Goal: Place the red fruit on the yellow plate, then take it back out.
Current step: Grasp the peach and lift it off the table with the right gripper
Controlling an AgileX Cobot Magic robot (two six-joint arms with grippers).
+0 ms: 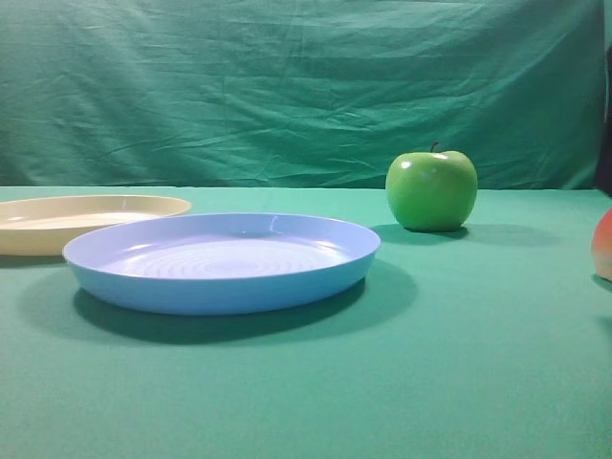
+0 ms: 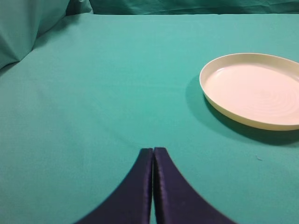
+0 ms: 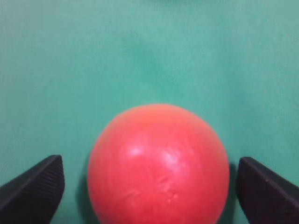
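Note:
The red fruit (image 3: 159, 163) lies on the green cloth and fills the lower middle of the right wrist view. My right gripper (image 3: 150, 179) is open, one finger on each side of the fruit with a gap showing on both sides. Only a sliver of the red fruit (image 1: 603, 245) shows at the right edge of the exterior view. The yellow plate (image 1: 57, 229) sits empty at the far left, and the yellow plate (image 2: 243, 119) lies to the right of my left gripper (image 2: 153, 150), which is shut over bare cloth.
A light blue plate (image 1: 220, 287) with ridged rings stands in the middle, in front of the yellow one. A glossy green apple (image 1: 431, 189) sits behind and to the right. A green cloth backdrop (image 1: 287, 86) closes off the rear.

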